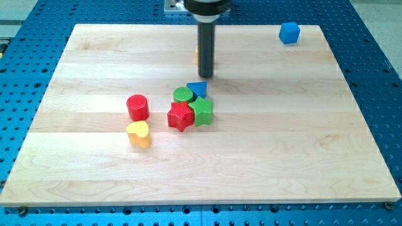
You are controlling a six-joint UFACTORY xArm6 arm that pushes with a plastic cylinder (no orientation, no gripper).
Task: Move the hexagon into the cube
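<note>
A blue cube (289, 32) sits near the board's top right corner. My tip (206, 76) rests on the board near the top centre. A sliver of a yellow-orange block (196, 55) shows just left of the rod and above the tip. The rod hides most of it, so its shape cannot be made out. The tip is far to the left of the cube and just above a small blue triangular block (197, 88).
Below the tip is a tight cluster: the blue triangle, a green round block (183, 95), a red star (180, 116) and a green star (202, 111). A red cylinder (137, 107) and a yellow heart (139, 134) lie to the left. The wooden board (301, 157) lies on a blue perforated table.
</note>
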